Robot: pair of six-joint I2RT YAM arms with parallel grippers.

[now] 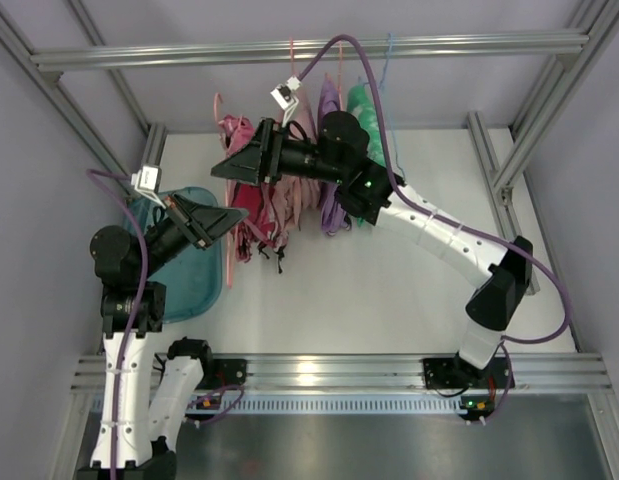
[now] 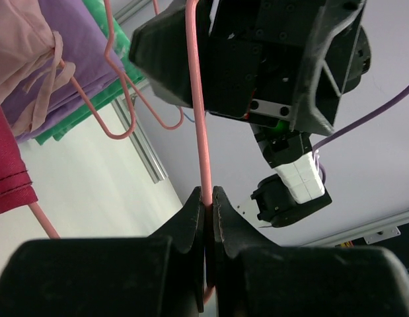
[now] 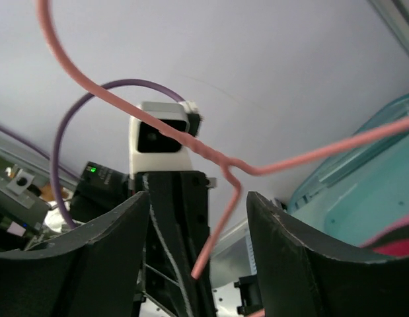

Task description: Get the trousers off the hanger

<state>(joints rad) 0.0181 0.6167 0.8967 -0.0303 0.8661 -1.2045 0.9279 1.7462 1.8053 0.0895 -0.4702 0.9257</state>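
Note:
The trousers [image 1: 261, 215], in red and pink camouflage, hang in a bunch left of the middle of the table, and a red edge of them [image 2: 7, 173] shows at the left of the left wrist view. The hanger [image 2: 199, 99] is thin salmon-pink wire. My left gripper [image 2: 208, 193] is shut on a straight run of that wire, at the left of the trousers [image 1: 237, 216]. My right gripper [image 3: 199, 198] is open just above and behind it [image 1: 219, 170]. The hanger's twisted neck and a loose wire end [image 3: 221, 218] sit between its fingers without touching them.
A teal tray [image 1: 194, 285] lies at the left, under the left arm. More garments hang to the right of the trousers from the top rail [image 1: 289, 48]: pale pink [image 2: 19, 39], purple [image 1: 331, 150] and green [image 1: 364, 105]. Another pink hanger [image 2: 115, 86] shows there too.

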